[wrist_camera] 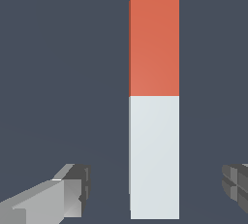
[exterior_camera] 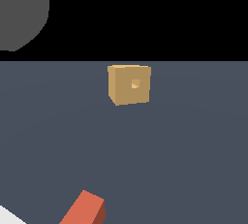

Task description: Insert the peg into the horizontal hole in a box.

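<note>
Exterior view: the box [exterior_camera: 129,85] rests on the grey-blue floor [exterior_camera: 193,145], its hole [exterior_camera: 135,83] in the face toward the camera. Well apart, the peg [exterior_camera: 83,210] lies at the frame's lower edge, cut off; only its red end shows. Wrist view: the peg [wrist_camera: 154,97], half red, half white, lies between the gripper [wrist_camera: 157,189] fingers [wrist_camera: 58,196], spread wide and touching nothing; both fingers are partly cropped.
</note>
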Available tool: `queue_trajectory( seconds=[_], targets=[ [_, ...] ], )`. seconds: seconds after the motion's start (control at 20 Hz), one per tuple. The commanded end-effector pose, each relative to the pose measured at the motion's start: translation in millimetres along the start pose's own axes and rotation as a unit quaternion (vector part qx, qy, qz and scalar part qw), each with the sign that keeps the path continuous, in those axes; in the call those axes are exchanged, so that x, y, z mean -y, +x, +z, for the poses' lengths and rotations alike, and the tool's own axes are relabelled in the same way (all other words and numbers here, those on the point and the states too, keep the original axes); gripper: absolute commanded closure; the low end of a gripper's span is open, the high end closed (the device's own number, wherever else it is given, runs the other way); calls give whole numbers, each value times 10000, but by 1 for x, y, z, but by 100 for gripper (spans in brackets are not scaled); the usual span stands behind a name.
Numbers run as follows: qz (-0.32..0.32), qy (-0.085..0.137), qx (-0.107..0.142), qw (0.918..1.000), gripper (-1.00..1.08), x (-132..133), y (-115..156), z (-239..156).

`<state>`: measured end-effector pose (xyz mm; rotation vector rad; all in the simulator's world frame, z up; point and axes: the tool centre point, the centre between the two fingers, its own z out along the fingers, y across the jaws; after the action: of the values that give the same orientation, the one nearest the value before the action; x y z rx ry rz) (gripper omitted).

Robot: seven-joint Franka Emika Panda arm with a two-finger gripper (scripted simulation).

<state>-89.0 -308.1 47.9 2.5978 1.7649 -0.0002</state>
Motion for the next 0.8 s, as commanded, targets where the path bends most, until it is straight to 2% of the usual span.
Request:
queue_trajectory(
  seconds=[0.0,0.4,0.45,0.75],
  targets=[
    [2,6,-2,10000,-92,1,0,13],
    [4,5,-3,10000,-92,0,-1,32],
    [4,5,-3,10000,108,0,-1,32],
    [4,5,-3,10000,108,0,-1,32]
  ],
)
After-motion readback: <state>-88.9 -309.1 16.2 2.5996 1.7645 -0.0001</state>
